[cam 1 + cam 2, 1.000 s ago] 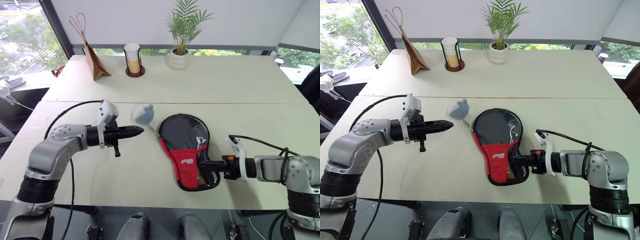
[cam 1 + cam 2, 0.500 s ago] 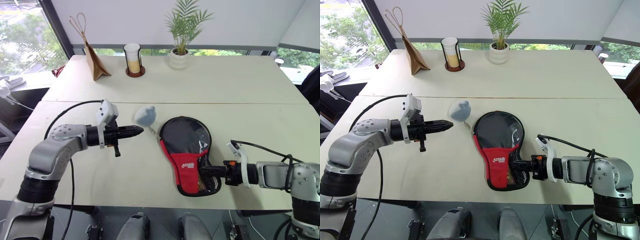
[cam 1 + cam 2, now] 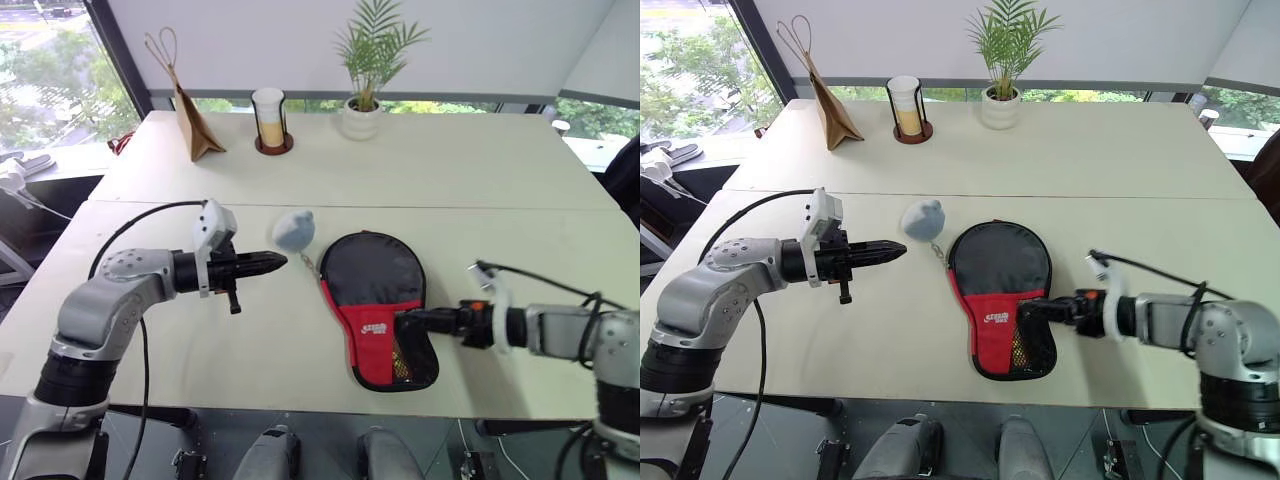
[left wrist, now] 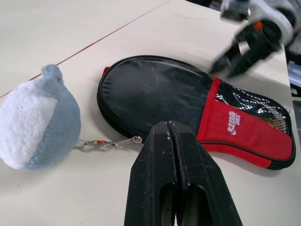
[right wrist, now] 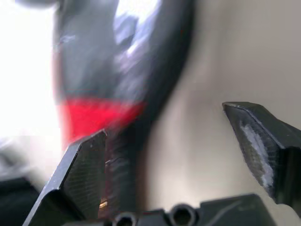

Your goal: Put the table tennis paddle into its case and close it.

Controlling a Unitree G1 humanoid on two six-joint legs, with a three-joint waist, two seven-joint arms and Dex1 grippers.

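Note:
The case (image 3: 375, 297), a black pouch with a red panel and mesh pocket, lies flat in the middle of the white table (image 3: 450, 170). Its grey-blue plush charm (image 3: 293, 230) rests at its left on a short chain. The table tennis paddle is hidden. My left gripper (image 3: 280, 262) is shut and empty; it hovers left of the case, close to the charm (image 4: 35, 125). My right gripper (image 3: 402, 322) is open at the right edge of the case's mesh end. Its fingers (image 5: 84, 174) stand wide apart with nothing between them.
A brown paper bag (image 3: 192, 125), a glass in a black holder (image 3: 268, 120) and a potted plant (image 3: 365, 100) stand along the far side of the table. A seam runs across the table behind the case. The near table edge lies just below the case.
My right gripper has opened, let go of the case's right edge, and risen a little up and to the right. The gaping edge of the case now lies flat. The left arm has not moved.

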